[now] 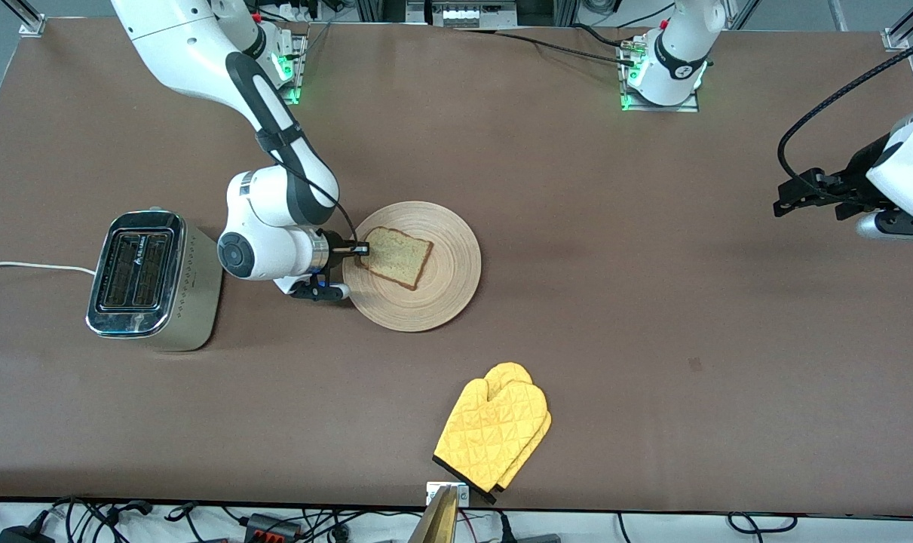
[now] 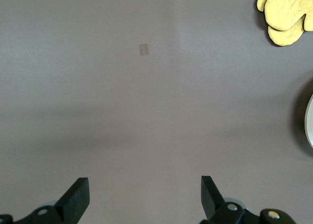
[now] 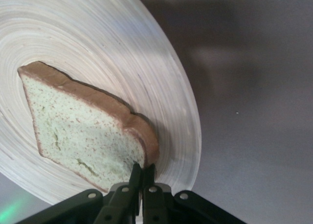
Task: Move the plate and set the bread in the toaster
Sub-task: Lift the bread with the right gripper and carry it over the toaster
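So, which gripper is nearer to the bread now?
Right. The right gripper is shut on the edge of the bread, which lies on the plate. The left gripper waits open over bare table at the left arm's end.

Even, bright overhead light, all views sharp. Soft shadows lie beside the toaster (image 1: 154, 280) and plate (image 1: 413, 265); its chrome top glints.

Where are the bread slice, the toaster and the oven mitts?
bread slice (image 1: 394, 256), front view, middle of its pale face
toaster (image 1: 133, 270), front view, chrome top between the two slots
oven mitts (image 1: 494, 427), front view, quilted yellow middle
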Motion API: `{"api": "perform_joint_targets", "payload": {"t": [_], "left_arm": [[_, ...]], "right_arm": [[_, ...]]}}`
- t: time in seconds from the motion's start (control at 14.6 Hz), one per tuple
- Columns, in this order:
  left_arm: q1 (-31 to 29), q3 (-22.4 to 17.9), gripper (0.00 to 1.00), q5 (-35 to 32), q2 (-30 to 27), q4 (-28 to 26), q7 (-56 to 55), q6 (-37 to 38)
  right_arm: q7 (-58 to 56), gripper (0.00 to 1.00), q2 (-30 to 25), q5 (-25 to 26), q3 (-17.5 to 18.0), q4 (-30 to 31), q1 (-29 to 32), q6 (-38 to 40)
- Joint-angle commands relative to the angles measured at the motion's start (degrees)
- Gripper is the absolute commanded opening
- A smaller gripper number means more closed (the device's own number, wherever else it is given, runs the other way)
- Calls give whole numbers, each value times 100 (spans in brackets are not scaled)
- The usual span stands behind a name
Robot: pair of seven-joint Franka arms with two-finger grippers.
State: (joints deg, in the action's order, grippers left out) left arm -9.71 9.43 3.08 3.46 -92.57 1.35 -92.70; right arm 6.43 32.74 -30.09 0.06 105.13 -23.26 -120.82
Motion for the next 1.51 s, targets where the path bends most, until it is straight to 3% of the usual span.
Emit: {"api": "perform_joint_targets", "payload": {"t": [0.0, 0.21, 0.48, 0.68, 0.75, 0.89, 0.96, 1.16, 1.44], "left_arm": [[-40, 32, 100, -114, 5, 72, -12, 94], [-40, 32, 100, -114, 5, 81, -12, 94], [-40, 32, 100, -114, 5, 72, -12, 94], [4, -3, 100, -106, -29, 72, -12, 129], [213, -125, 100, -106, -30, 150, -29, 268], [1247, -1271, 100, -114, -3, 257, -12, 454], [1496, -1547, 100, -114, -3, 257, -3, 454], [1210, -1323, 100, -114, 14, 222, -3, 455], [971, -1066, 100, -115, 49, 213, -3, 437]], "right_arm": [[86, 0, 14, 170, -15, -124, -56, -12], [77, 0, -460, 660, -180, -465, 32, 617], [60, 0, -505, 1452, -804, -2256, 137, 2954], [77, 0, -523, 2075, -1095, -2918, 181, 3652], [69, 0, -532, 2321, -1191, -2928, 181, 3662], [7, 0, -654, 2744, -1463, -2937, 181, 3741], [-54, 0, -698, 2928, -1621, -2937, 181, 3820], [-895, 0, -699, 3666, -2000, -3033, 181, 4171], [-1890, 0, -699, 4168, -2439, -3402, 172, 4567]]}}
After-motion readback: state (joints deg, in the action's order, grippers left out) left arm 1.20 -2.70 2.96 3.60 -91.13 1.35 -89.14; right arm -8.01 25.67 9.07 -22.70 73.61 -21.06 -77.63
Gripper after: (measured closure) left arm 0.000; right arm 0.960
